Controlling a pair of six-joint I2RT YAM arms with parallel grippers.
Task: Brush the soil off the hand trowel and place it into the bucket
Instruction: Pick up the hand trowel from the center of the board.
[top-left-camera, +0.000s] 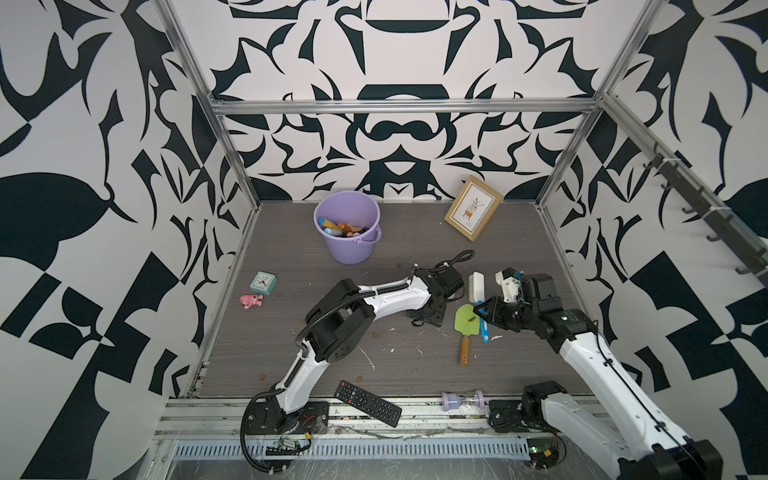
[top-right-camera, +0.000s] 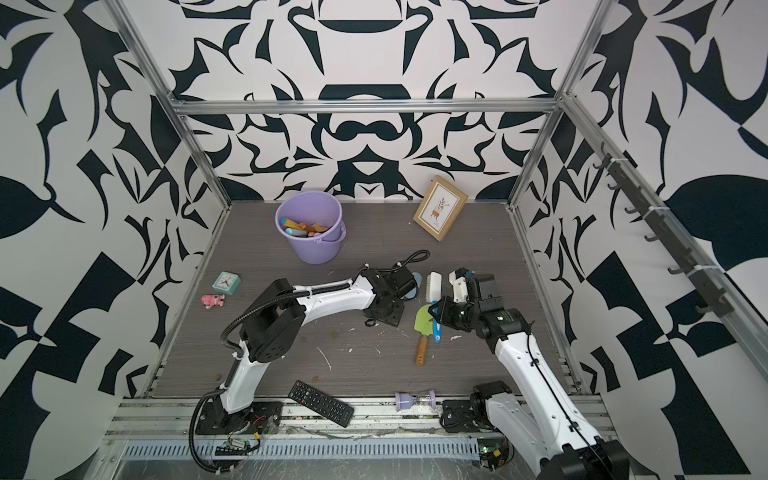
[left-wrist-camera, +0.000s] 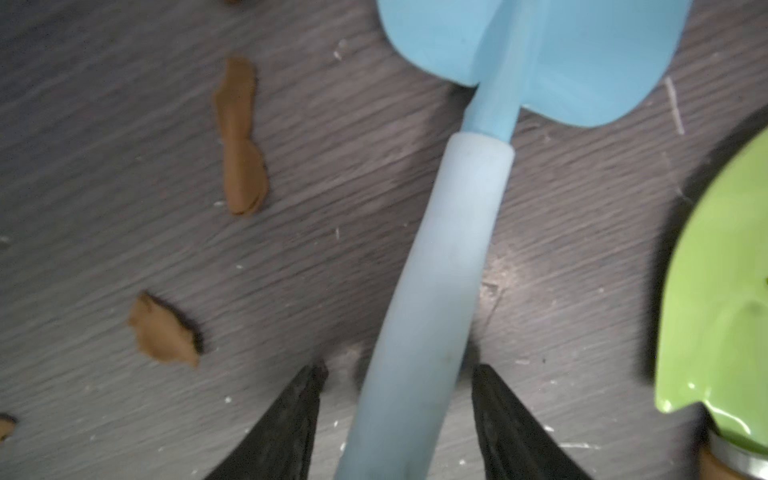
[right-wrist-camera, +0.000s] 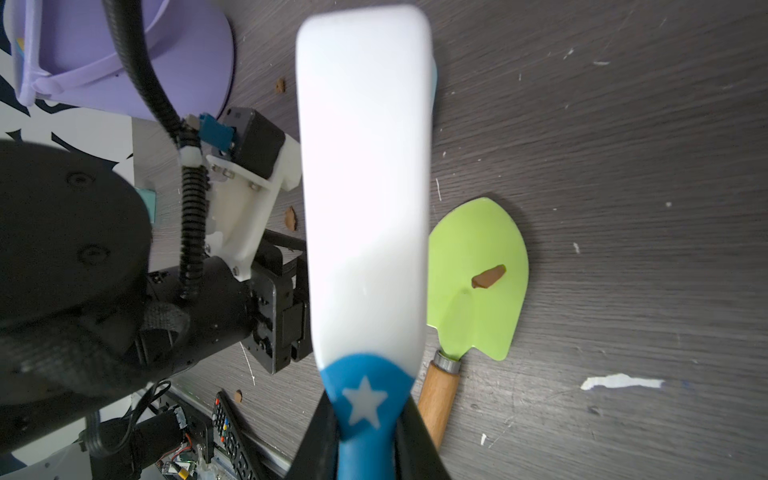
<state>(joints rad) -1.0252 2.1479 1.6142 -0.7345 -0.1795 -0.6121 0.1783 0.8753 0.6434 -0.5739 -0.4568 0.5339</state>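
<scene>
In both top views the bucket (top-left-camera: 351, 249) stands upright at the far side of the worktop (top-left-camera: 415, 232), left of centre, with several coloured tools inside. The green trowel (top-left-camera: 467, 318) lies flat right of centre, well apart from the bucket, with its blade toward the far side and its wooden handle toward the near edge. One clump of the soil (top-left-camera: 471, 319) sits on the blade, and further crumbs lie on the worktop to the left. The right pincer (top-left-camera: 483, 312) grips the brush (top-left-camera: 477, 284) by its blue handle. The white brush head lies just beyond the green blade, on its right. The left arm (top-left-camera: 395, 293) extends to a spot just left of the green trowel. In a top view, part of the blue trowel (top-right-camera: 415, 277) shows past the arm's wrist. In the left wrist view the left pincer (left-wrist-camera: 399, 415) stands half apart, astride the pale handle of the blue trowel, which lies on the worktop. Bare worktop shows between the handle and one finger (left-wrist-camera: 291, 424), so no grip is established. Soil clumps lie beside the handle. In the right wrist view the right pincer is clamped narrow on the brush handle, and the brush head hangs beside the green trowel. Whether the bristles touch the worktop cannot be told.
</scene>
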